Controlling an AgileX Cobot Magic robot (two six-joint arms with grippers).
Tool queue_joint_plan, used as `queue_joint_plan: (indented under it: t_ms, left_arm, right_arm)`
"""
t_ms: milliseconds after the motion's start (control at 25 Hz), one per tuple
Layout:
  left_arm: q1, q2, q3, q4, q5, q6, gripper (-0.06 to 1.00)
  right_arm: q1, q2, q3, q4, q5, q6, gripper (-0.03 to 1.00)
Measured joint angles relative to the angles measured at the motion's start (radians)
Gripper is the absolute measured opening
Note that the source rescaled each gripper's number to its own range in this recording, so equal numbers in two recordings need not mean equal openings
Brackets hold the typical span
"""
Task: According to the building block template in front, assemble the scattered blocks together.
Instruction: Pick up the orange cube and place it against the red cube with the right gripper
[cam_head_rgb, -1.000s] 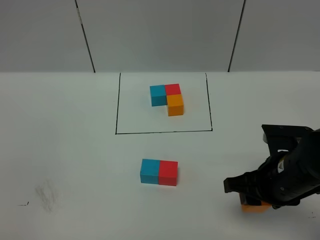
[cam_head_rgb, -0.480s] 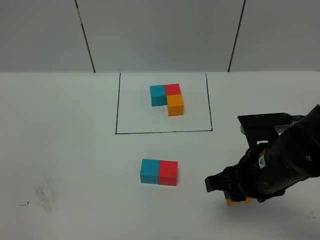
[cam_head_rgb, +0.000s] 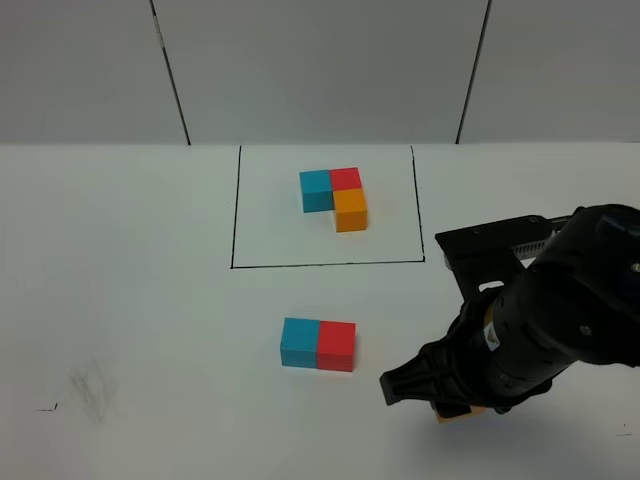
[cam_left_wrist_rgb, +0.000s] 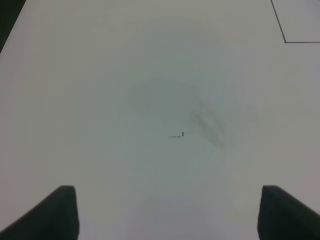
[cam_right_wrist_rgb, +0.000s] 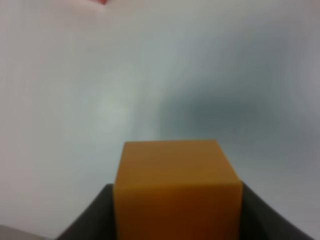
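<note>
The right gripper (cam_head_rgb: 455, 408) has its jaws clamped on the orange cube (cam_right_wrist_rgb: 176, 190), near the front of the white worktop (cam_head_rgb: 140, 300). It is to the right of the blue cube (cam_head_rgb: 300, 341) and the red cube (cam_head_rgb: 337, 346), which sit touching side by side. Behind them, inside the black drawn rectangle (cam_head_rgb: 232, 210), lies the L-shaped template (cam_head_rgb: 334, 198). The left gripper (cam_left_wrist_rgb: 167, 220) hangs with its jaws wide apart over bare worktop marked by a faint smudge (cam_left_wrist_rgb: 210, 125).
</note>
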Motion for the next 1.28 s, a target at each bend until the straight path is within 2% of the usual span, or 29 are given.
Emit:
queue_joint_plan:
  t_ms: [320, 440, 600, 720, 840, 1040, 1160, 1280]
  left_arm:
    - [0.0, 0.0, 0.0, 0.0, 0.0, 0.0, 0.84]
    - [0.0, 0.0, 0.0, 0.0, 0.0, 0.0, 0.84]
    - [0.0, 0.0, 0.0, 0.0, 0.0, 0.0, 0.84]
    - [0.0, 0.0, 0.0, 0.0, 0.0, 0.0, 0.84]
    - [0.0, 0.0, 0.0, 0.0, 0.0, 0.0, 0.84]
    - [0.0, 0.0, 0.0, 0.0, 0.0, 0.0, 0.84]
    - [0.0, 0.0, 0.0, 0.0, 0.0, 0.0, 0.84]
    - [0.0, 0.0, 0.0, 0.0, 0.0, 0.0, 0.84]
  right_arm:
    - [0.174, 0.008, -0.032, -0.068, -0.023, 0.026, 0.0]
    - [0.22, 0.029, -0.069, -0.072, -0.026, -0.017, 0.0]
    - [0.275, 0.062, -0.117, -0.051, -0.019, -0.207, 0.0]
    - [0.304, 0.082, -0.153, 0.009, 0.011, -0.367, 0.0]
    - [0.309, 0.089, -0.188, 0.068, 0.077, -0.528, 0.0]
    - [0.309, 0.092, -0.259, 0.09, 0.177, -0.776, 0.0]
    - [0.309, 0.106, -0.325, 0.099, 0.219, -0.878, 0.0]
    - [0.309, 0.155, -0.407, 0.143, 0.234, -0.89, 0.0]
